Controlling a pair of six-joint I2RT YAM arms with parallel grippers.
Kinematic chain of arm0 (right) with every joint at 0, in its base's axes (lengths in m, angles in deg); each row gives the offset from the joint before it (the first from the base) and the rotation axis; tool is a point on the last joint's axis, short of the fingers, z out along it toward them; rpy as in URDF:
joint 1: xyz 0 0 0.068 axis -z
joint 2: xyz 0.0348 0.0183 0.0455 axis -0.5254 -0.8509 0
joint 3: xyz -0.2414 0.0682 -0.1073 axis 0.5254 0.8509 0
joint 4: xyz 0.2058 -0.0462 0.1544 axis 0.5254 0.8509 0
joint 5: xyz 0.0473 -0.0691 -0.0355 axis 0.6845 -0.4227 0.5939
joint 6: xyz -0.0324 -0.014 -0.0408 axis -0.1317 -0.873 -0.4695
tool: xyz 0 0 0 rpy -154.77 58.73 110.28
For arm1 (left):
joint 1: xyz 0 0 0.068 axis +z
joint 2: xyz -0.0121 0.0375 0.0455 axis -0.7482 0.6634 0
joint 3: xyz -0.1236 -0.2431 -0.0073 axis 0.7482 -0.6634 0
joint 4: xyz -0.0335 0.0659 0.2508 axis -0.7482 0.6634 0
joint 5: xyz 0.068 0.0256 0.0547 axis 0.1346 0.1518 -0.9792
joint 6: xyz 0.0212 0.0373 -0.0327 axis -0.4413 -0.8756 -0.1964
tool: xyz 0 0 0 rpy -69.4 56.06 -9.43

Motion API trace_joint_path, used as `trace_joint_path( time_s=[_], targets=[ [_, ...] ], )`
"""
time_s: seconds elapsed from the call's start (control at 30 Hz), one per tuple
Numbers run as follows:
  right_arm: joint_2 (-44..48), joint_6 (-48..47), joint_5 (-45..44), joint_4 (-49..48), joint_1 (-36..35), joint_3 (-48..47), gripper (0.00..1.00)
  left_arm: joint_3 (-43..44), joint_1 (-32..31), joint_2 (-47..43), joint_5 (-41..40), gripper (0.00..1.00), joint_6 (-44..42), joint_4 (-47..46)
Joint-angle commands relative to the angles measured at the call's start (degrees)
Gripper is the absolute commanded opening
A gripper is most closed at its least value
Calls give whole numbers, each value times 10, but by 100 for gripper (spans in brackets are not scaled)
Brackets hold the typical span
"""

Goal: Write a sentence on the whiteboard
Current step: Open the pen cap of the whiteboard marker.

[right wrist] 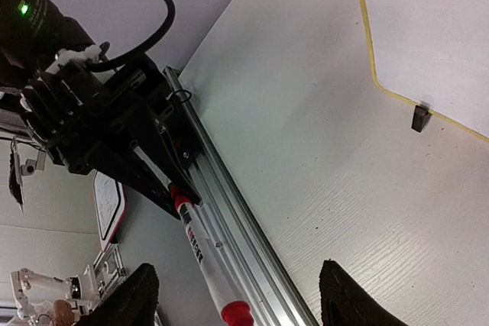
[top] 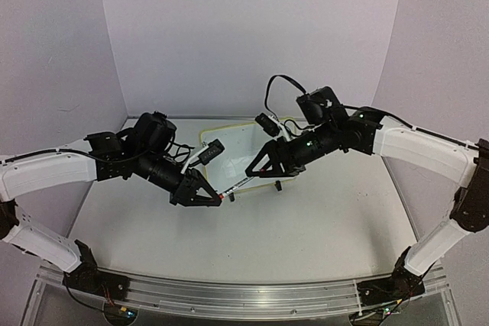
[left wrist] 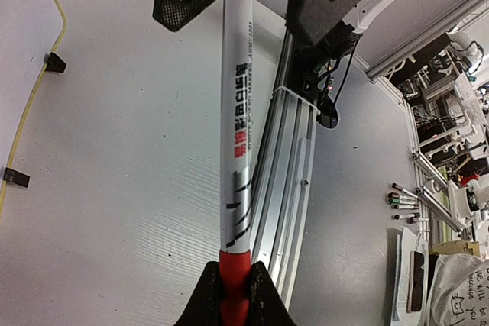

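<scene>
- Red at both ends and white in the middle, the pen (left wrist: 235, 112) is hanging in the air between your two arms, above the table (top: 306, 227).
- Your left gripper (left wrist: 234, 299) is pinching one red end tight.
- The pen's long side is pointing straight from that gripper to your right gripper (right wrist: 238, 295), to the right and a little away from you.
- Your right gripper is standing spread wide. The other red end is sitting between its fingers (right wrist: 130, 295) and is not touching them.
- I think the next job is closing on that end, but I cannot tell which end is the cap.
- The whiteboard (top: 237, 150) is sitting just behind both grippers, in the middle of the table. The right gripper looks nearer to it.
- I am not seeing any words on it.
- Both arms are reaching in low, with their grippers pointing at each other.
</scene>
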Motion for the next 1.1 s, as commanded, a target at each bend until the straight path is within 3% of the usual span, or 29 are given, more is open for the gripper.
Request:
trace_joint_path(
  time_s=[0.0, 0.23, 0.43, 0.6, 0.73, 0.83, 1.07],
  targets=[
    [-7, -7, 78, -25, -5, -8, 58, 31, 0, 16, 35, 0, -19, 3],
    [-14, 5, 118, -49, -8, 8, 37, 26, 0, 20, 37, 0, -11, -14],
    [-16, 3, 123, -49, -14, 22, 37, 27, 0, 19, 40, 0, -12, -12],
    [-21, -7, 126, -49, -29, 15, 31, 31, 0, 25, 39, 0, -10, -8],
    [-21, -10, 121, -48, -32, 15, 18, 32, 0, 25, 40, 0, -9, -10],
    [-20, -14, 120, -49, -32, 15, 1, 29, 0, 21, 43, 0, -7, -18],
    [24, -46, 133, -52, -16, 25, 0, 2, 0, 14, 72, 0, 2, -37]
  ],
)
